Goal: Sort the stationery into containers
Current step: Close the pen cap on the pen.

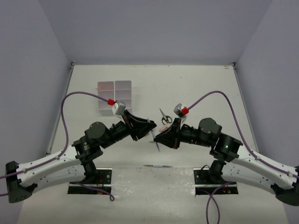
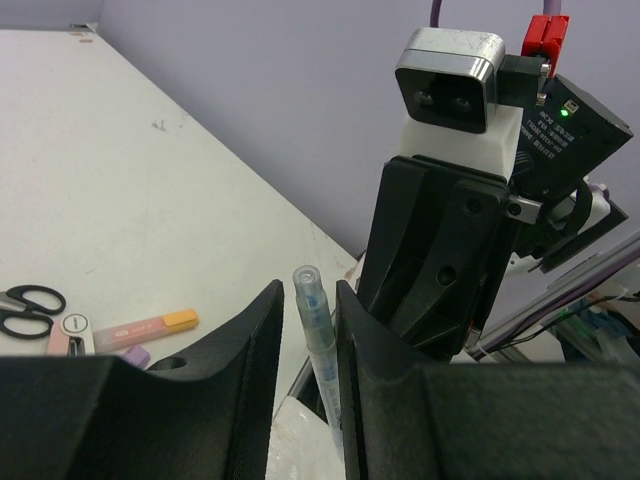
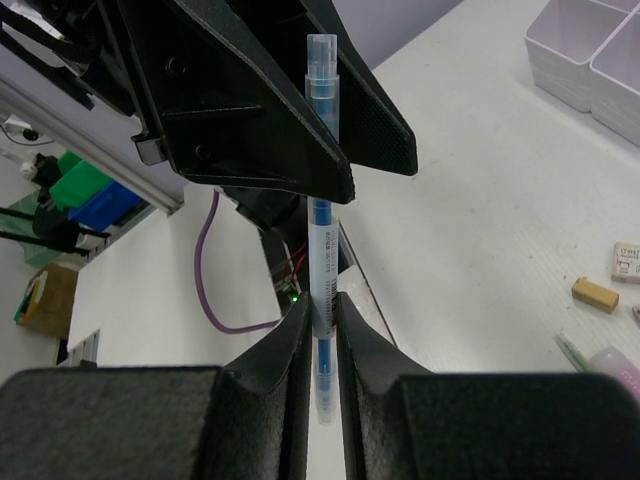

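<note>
Step in hand: blue pen (image 3: 321, 230) mid-air between the two arms, near the front middle of the table (image 1: 196, 84). Reads as a handover.

- Right gripper (image 3: 320, 312): clenched on the pen's lower barrel, fingers pinching it from both sides. Cap end points up and away from this wrist.
- Left gripper (image 2: 308, 300): jaws parted, straddling the pen's upper part. A sliver of gap shows on one side of the barrel; the other finger lies just beside it, contact uncertain. Not gripping.
- Tray (image 1: 115, 95): far left of centre, on the left arm's side, well apart from both grippers.
- Scissors (image 1: 165, 116) lie on the table just beyond the right gripper. A pink-orange marker (image 2: 150, 323) lies near them in the left wrist view.

Judgement: loose stationery sits nearer the right arm and the tray nearer the left, so the pen is probably passing right to left.

Next move calls for: left jaws closing squarely on the barrel before the right lets go. Then the right backs straight off away from the pen so it does not twist. Risk: a release before the left has a firm pinch drops the pen.
</note>
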`<control>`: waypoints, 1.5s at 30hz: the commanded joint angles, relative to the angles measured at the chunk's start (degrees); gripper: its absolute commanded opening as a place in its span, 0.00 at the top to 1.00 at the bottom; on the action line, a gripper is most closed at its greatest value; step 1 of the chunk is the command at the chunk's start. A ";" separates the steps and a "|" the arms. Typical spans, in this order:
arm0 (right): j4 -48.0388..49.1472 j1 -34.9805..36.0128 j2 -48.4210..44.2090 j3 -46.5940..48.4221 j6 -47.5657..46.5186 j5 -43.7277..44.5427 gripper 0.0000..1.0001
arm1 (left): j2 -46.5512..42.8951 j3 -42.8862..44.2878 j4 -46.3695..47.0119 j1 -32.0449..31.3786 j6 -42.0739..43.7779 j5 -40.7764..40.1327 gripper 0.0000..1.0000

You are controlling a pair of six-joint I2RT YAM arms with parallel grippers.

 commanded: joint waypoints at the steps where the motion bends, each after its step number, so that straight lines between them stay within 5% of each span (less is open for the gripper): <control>1: 3.88 0.22 0.22 2.26 1.37 2.14 1.00 | 0.00 1.29 1.27 -0.01 -0.26 2.76 0.70; 8: 4.48 0.22 0.04 2.45 1.90 4.09 1.00 | 0.60 0.94 2.24 -0.10 -0.51 3.74 0.70; 10: 4.40 0.22 0.04 2.76 1.98 4.56 1.00 | 0.60 0.70 2.47 -0.03 -0.58 3.67 0.78; 12: 4.40 0.18 0.35 3.01 1.89 4.42 1.00 | 0.60 0.73 2.50 -0.01 -0.55 3.53 0.98; 19: 8.86 0.22 1.37 0.40 1.39 1.94 1.00 | -0.50 0.86 5.31 -0.08 0.71 7.80 1.00; 25: 14.80 0.13 2.66 -2.41 0.27 -3.00 0.56 | -2.78 0.65 7.06 -0.01 0.77 9.62 1.00; 29: 16.74 0.22 5.36 -1.66 0.77 -6.11 0.51 | -3.53 0.77 7.68 -0.05 0.55 10.28 1.00; 31: 18.02 0.13 5.92 -1.58 1.04 -6.87 0.56 | -3.46 0.92 7.58 -0.01 0.56 10.54 1.00; 36: 19.20 0.20 6.56 -0.98 1.29 -7.84 1.00 | -1.68 1.55 6.17 -0.02 1.40 10.86 1.00; 40: 19.60 0.20 6.44 -1.21 1.49 -7.88 1.00 | -0.77 1.48 5.73 -0.09 2.04 9.07 1.00; 43: 19.79 0.22 5.42 -2.19 1.88 -6.66 1.00 | -0.57 1.58 5.02 -0.09 2.82 7.62 0.79; 45: 18.65 0.22 4.36 -3.01 1.72 -4.30 1.00 | -0.89 1.74 4.53 -0.09 3.96 6.48 0.37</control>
